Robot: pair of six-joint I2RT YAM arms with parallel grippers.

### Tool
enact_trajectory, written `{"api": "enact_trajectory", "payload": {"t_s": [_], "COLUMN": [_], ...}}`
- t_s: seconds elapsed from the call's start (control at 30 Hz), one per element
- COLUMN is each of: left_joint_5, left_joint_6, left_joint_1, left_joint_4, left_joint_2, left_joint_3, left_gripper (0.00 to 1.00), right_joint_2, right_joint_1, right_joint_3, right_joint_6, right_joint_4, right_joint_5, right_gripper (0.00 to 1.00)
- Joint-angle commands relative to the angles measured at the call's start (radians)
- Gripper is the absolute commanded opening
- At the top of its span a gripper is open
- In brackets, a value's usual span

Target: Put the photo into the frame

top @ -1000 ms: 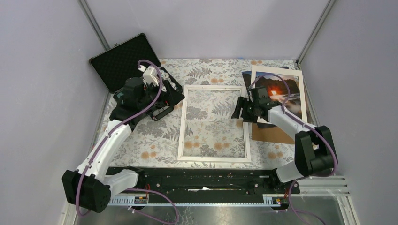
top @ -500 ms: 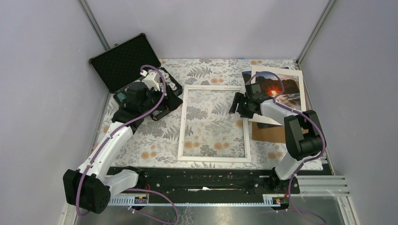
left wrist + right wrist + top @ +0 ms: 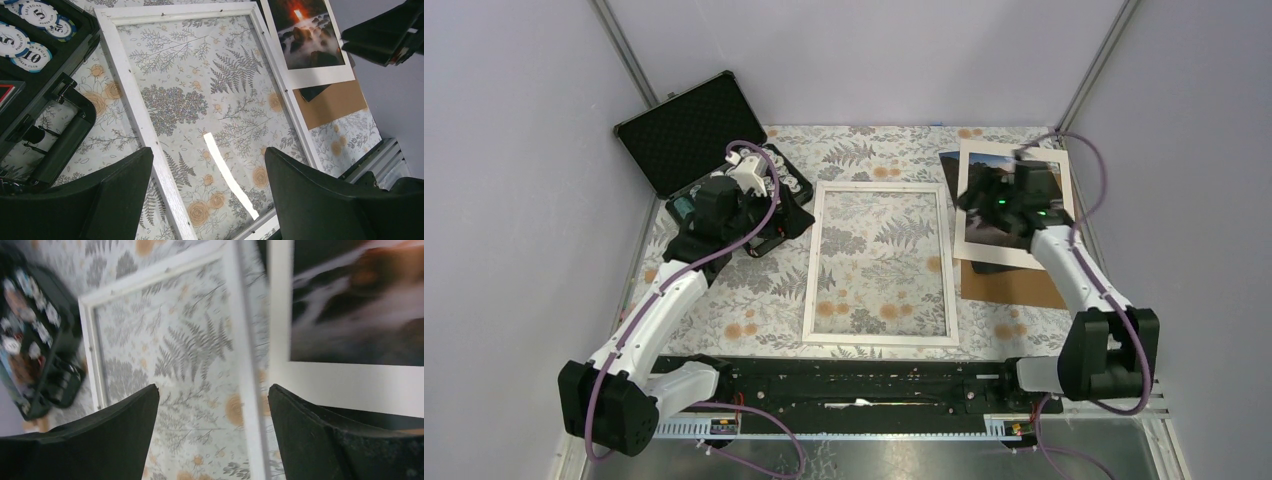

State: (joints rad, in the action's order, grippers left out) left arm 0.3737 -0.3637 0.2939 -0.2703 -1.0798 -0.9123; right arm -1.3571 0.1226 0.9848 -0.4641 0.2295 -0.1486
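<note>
The white frame (image 3: 812,265) lies flat mid-table, with the floral cloth showing through it. It also shows in the left wrist view (image 3: 131,107) and the right wrist view (image 3: 243,365). The photo (image 3: 1007,250), a dark landscape with a white border, lies right of the frame on a brown board; it also shows in both wrist views (image 3: 305,45) (image 3: 350,315). My right gripper (image 3: 977,200) hovers over the photo's left part, open and empty (image 3: 212,435). My left gripper (image 3: 759,215) is open and empty (image 3: 207,195) above the frame's left side.
An open black case (image 3: 689,130) holding poker chips (image 3: 27,30) sits at the back left, under my left wrist. The brown backing board (image 3: 1014,285) sticks out below the photo. Grey walls close in the table on three sides.
My right gripper has moved from the frame's right rail rightward and back, now over the photo. The right wrist view is blurred by motion. The left arm has barely shifted.
</note>
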Motion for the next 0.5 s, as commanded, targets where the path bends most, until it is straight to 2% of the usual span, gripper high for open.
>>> {"api": "enact_trajectory", "payload": {"t_s": [0.0, 0.1, 0.27, 0.47], "left_joint_5": [-0.005, 0.012, 0.002, -0.008], "left_joint_6": [0.014, 0.008, 0.011, 0.015], "left_joint_1": [0.004, 0.004, 0.010, 0.026], "left_joint_4": [0.035, 0.041, 0.045, 0.043], "left_joint_2": [0.015, 0.014, 0.019, 0.040], "left_joint_3": [0.010, 0.014, 0.019, 0.022], "left_gripper": [0.87, 0.87, 0.87, 0.88], "right_joint_2": [0.067, 0.119, 0.144, 0.123], "right_joint_1": [-0.258, -0.441, -0.661, -0.801], "right_joint_3": [-0.090, -0.195, -0.306, -0.352], "right_joint_6": [-0.056, -0.128, -0.232, -0.242], "right_joint_4": [-0.035, -0.117, -0.195, -0.269], "right_joint_5": [-0.160, -0.267, -0.321, -0.171], "right_gripper": [0.88, 0.88, 0.89, 0.90]}}
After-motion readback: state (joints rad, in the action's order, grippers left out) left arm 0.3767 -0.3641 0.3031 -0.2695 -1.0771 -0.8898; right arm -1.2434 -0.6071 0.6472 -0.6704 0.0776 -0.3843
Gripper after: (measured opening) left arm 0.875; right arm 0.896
